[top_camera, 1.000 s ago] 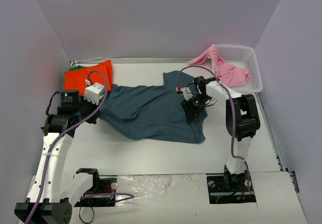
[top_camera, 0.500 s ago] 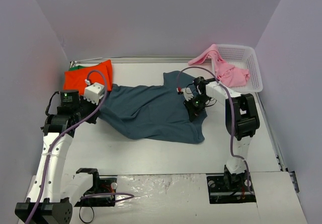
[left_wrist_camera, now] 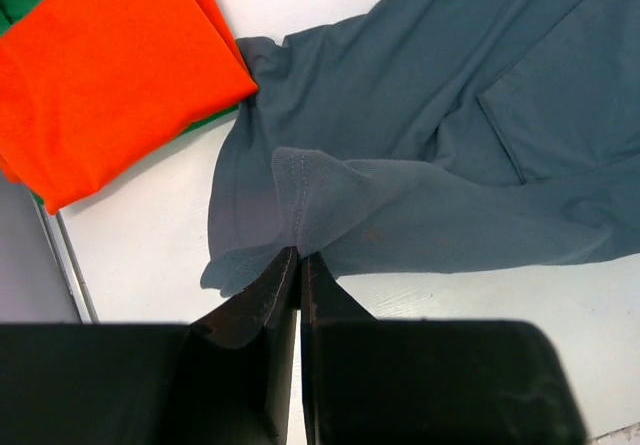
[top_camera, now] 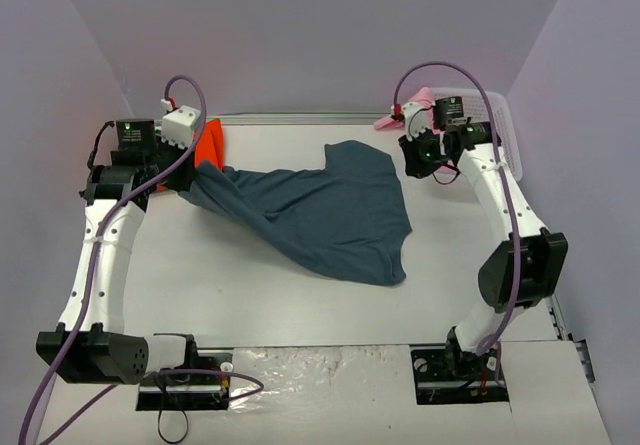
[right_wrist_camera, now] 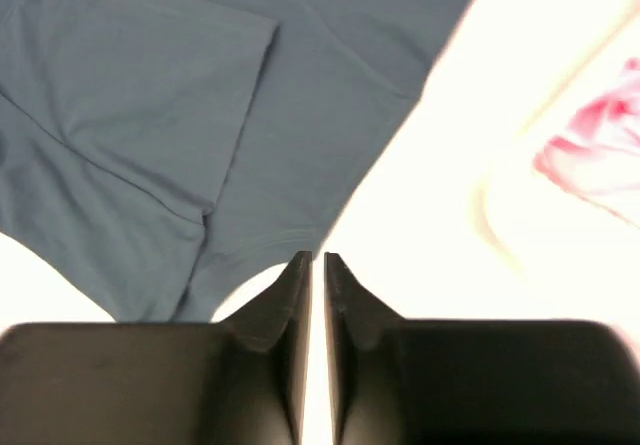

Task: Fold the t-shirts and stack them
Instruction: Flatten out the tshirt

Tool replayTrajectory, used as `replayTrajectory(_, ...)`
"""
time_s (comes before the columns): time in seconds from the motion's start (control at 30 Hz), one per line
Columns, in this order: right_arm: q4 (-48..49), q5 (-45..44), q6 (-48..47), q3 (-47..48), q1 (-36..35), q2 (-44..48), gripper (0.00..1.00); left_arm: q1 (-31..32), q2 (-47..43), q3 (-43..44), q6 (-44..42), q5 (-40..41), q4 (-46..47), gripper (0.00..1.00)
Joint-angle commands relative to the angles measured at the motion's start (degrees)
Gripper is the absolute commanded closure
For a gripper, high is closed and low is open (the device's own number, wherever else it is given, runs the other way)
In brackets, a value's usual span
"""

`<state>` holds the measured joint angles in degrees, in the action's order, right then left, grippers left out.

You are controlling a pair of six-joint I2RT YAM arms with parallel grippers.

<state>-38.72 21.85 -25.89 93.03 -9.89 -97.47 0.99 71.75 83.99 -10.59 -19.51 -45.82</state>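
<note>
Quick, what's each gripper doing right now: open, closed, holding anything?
Left gripper: closed, pinching a fold of the blue t-shirt.
Right gripper: closed, holding nothing.

3 plain pale lilac walls (top_camera: 300,35) enclose a white table (top_camera: 250,300) under soft, even light.

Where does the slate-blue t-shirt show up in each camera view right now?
Top external: the slate-blue t-shirt lies spread across the middle of the table.
Left wrist: it fills the centre and right, with one fold pinched in the left gripper.
Right wrist: it covers the upper left of the picture, above the right gripper.
Shared landmark: the white table, bare beside the shirt in every view.
</note>
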Motion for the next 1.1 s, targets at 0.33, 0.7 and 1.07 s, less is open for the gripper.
replayTrajectory(0.33,-5.75,12.25,-2.58,-11.38,-0.3,-8.52,0.66,-0.03,-2.04,-1.8,2.5,0.08,1.09,0.98)
replayTrajectory(0.7,-8.65,19.55,-5.48,-10.33,-0.66,-16.87,0.64,0.06,-3.63,-5.85,2.24,-0.18,2.14,0.98)
replayTrajectory(1.07,-10.76,21.66,-7.42,-8.49,-1.27,-22.5,0.63,-0.03,-4.68,-7.78,1.8,-0.36,2.76,0.98)
